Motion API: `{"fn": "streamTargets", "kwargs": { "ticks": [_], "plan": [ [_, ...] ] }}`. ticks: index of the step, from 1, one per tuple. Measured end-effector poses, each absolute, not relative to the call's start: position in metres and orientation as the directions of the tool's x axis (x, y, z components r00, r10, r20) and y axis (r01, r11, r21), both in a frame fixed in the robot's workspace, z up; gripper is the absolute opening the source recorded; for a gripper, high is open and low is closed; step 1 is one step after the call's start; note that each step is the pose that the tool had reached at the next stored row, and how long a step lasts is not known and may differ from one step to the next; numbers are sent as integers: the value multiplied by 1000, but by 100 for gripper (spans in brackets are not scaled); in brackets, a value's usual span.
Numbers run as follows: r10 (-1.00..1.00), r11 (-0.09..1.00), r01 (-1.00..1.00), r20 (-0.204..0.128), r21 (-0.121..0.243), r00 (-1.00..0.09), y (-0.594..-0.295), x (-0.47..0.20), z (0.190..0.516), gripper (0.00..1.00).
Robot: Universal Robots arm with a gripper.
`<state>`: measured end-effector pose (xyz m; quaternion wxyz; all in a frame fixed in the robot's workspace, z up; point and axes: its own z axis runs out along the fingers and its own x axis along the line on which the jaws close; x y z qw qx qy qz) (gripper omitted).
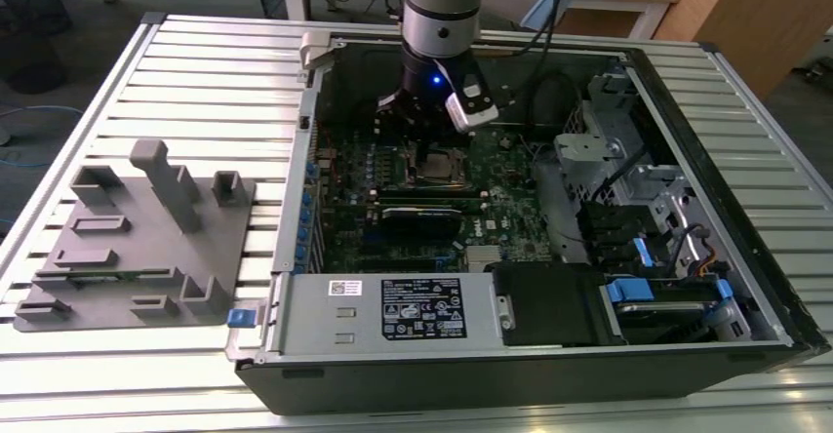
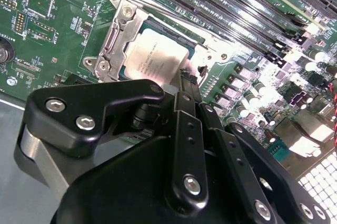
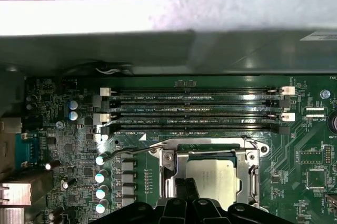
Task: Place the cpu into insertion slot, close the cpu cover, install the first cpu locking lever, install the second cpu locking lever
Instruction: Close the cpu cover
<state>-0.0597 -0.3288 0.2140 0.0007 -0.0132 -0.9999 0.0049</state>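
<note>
The cpu (image 2: 156, 61) is seated in the insertion slot (image 1: 436, 167) of the green board (image 2: 47, 34), with the cpu cover (image 2: 117, 40) lowered around it; placement and closing are judged done. A wire locking lever (image 3: 126, 152) juts out beside the socket, apparently unlatched. The gripper (image 2: 184, 77) is held just beside the cover, jaws drawn together and holding nothing.

Memory slots (image 3: 195, 109) and capacitors (image 3: 100, 177) (a tight row) hem the insertion slot (image 3: 167, 179) on two sides.
</note>
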Motion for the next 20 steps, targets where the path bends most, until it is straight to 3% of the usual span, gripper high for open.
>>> {"fn": "streamTargets", "kwargs": {
  "ticks": [20],
  "plan": [
    [26,1000,26,1,-10,-1000,-329,-63,210,11]
  ]
}}
